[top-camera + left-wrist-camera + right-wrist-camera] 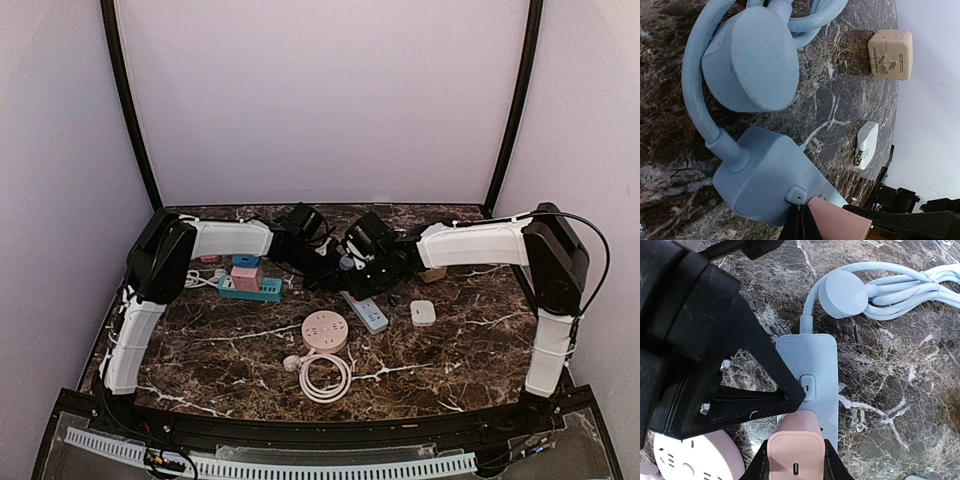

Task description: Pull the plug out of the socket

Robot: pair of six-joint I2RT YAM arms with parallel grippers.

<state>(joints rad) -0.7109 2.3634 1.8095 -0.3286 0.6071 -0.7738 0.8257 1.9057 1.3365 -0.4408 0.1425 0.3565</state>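
A light blue power strip (pixel 812 360) lies on the marble table, with its round corded plug (pixel 842 292) behind it. A pink plug (pixel 795 452) stands on the strip just below the strip's button; its prongs are hidden. My right gripper (pixel 795 460) is shut on the pink plug, one finger on each side. My left gripper (pixel 801 224) is shut and empty, its tips pressing on the strip (pixel 765 175) beside the button, next to the pink plug (pixel 840 220). In the top view both grippers meet over the strip (pixel 368 314).
A round pink power strip (pixel 325 332) with a coiled white cord (pixel 322 376) lies in front. A green strip (pixel 251 289) with pink and blue plugs is at the left. A white charger (pixel 423 312) and a tan cube adapter (pixel 433 273) lie at the right.
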